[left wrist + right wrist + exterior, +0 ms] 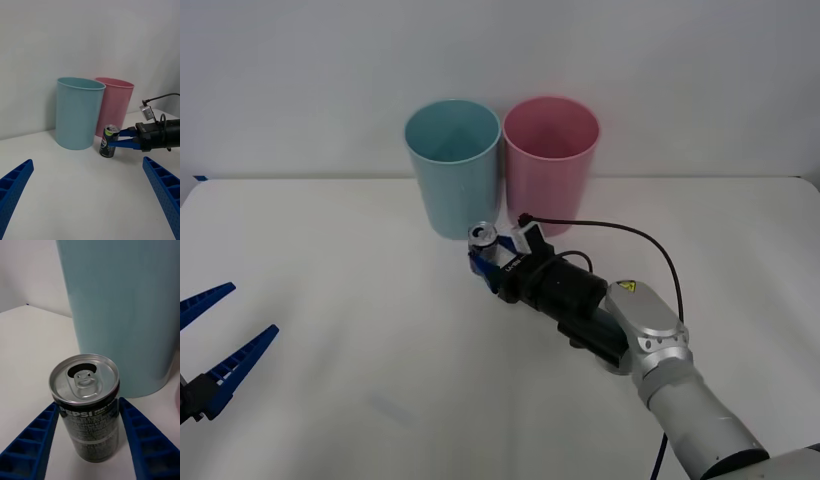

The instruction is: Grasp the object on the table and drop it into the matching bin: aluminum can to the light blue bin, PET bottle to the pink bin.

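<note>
The aluminum can [483, 237] stands upright on the white table [330, 300], just in front of the light blue bin [452, 180] and close to its base. My right gripper [483, 258] reaches in from the right, closing on the can, one blue finger at each dark side. In the right wrist view the can [88, 416] shows its shiny pull-tab top between the fingers [33, 438], with the light blue bin [127, 315] right behind it. The pink bin [550, 165] stands beside the blue one, on its right. My left gripper [253, 308] hangs open at the table's left edge.
Both bins stand touching at the back middle of the table, against a plain white wall. A black cable [630, 235] loops over the right wrist. White tabletop stretches wide on the left and in front.
</note>
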You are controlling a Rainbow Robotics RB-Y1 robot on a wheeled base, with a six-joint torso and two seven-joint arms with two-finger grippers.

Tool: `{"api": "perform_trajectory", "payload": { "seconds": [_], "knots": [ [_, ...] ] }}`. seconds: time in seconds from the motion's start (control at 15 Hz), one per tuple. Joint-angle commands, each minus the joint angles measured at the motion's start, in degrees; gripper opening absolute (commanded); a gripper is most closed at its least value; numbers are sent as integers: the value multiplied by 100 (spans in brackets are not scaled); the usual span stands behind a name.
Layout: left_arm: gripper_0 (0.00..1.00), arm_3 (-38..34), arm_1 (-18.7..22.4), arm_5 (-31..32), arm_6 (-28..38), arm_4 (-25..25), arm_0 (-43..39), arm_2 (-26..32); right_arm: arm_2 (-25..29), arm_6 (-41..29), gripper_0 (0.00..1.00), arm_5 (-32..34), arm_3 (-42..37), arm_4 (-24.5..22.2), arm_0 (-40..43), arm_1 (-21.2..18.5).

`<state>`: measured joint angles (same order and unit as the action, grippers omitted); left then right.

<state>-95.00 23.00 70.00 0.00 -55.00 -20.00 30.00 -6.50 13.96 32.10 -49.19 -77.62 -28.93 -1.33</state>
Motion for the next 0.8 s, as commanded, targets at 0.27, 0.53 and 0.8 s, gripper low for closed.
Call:
{"api": "perform_trajectory", "payload": {
  "seconds": [0.27,0.53,0.8],
  "knots": [
    [100,0,0,0,0,0,0,0,0,-7,0,-2,-3,1,2,-25],
    [100,0,0,0,0,0,0,0,0,-25,0,33,-90,28,28,-104],
    [100,0,0,0,0,0,0,0,-44,-104,0,112,-741,186,432,-351]
  ]
}}
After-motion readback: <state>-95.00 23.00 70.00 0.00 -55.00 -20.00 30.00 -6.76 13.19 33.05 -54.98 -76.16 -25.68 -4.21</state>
